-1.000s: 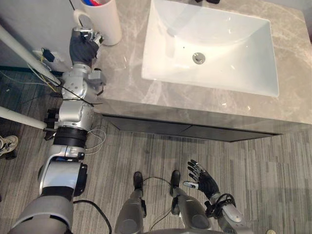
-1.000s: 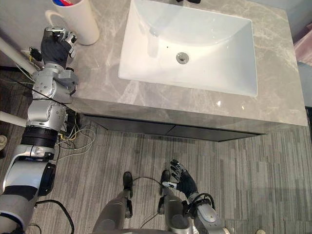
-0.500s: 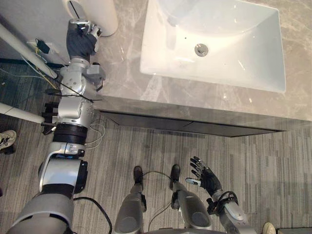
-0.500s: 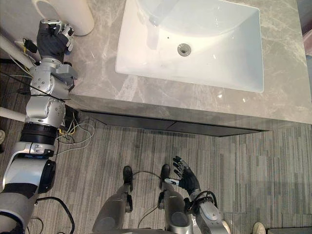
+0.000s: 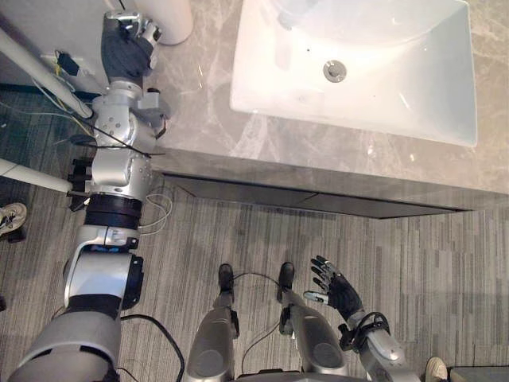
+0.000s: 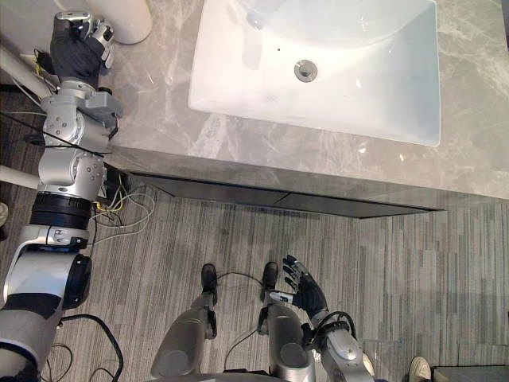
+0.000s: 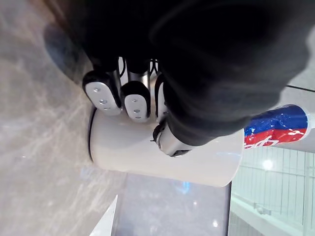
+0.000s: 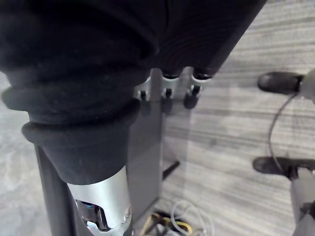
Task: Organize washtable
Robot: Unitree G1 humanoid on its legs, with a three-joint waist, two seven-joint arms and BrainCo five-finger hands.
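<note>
The cup [image 5: 171, 16] stands right against my left hand [image 5: 125, 46], touching my fingers [image 7: 102, 93]; bare counter [image 5: 199, 95] lies open toward the sink [image 5: 358, 79]; my right hand [image 5: 338, 290] hangs over open floor [image 5: 429, 263].

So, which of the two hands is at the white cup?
The left hand, up at the left end of the counter, fingers curled on the white cup. The right hand hangs open, low over the floor.

right hand [image 8: 98, 49] over striped floor [image 8: 231, 147]
</note>
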